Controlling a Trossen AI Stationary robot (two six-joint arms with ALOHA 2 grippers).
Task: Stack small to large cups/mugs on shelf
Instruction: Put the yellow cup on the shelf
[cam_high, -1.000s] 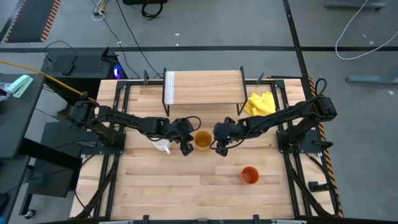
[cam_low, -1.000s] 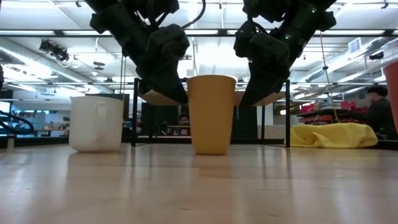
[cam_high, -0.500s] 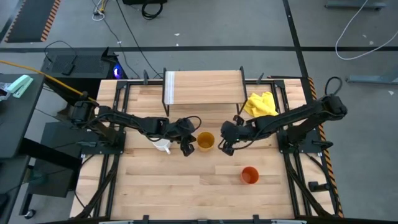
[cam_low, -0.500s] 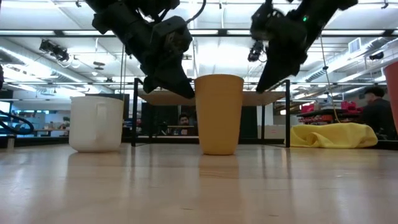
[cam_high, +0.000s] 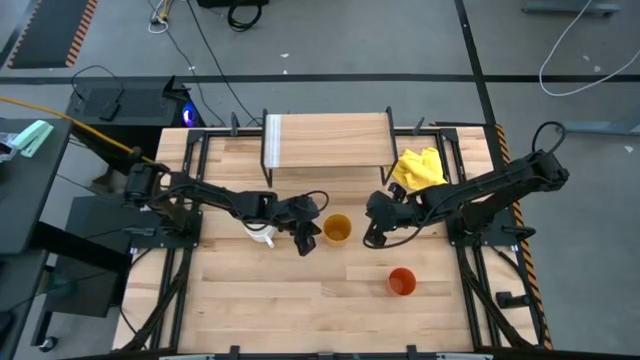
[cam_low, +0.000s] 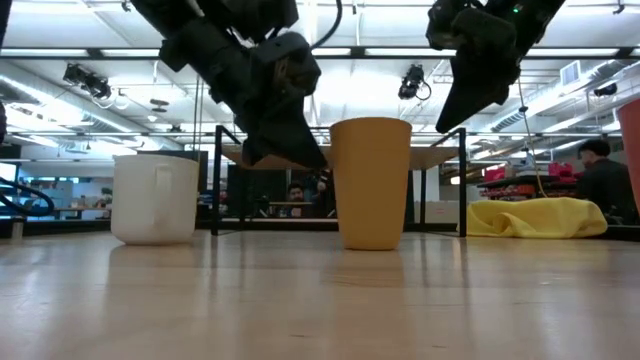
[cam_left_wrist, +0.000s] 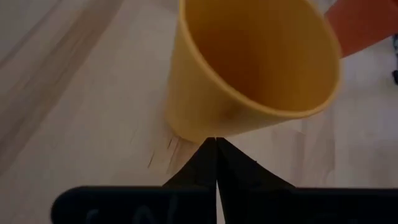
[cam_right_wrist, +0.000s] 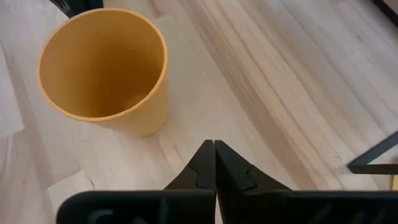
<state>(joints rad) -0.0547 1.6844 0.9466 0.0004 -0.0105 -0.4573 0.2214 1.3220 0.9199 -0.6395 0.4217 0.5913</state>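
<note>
Yellow-orange cup (cam_high: 337, 229) upright between left hand (cam_high: 308, 240), right hand (cam_high: 377, 233); both pinched together, empty.

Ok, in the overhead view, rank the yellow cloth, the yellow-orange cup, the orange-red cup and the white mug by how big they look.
1. Yellow cloth, clearly largest.
2. Yellow-orange cup and orange-red cup: too alike to separate.
Unranked: white mug, partly hidden under the left arm.
</note>
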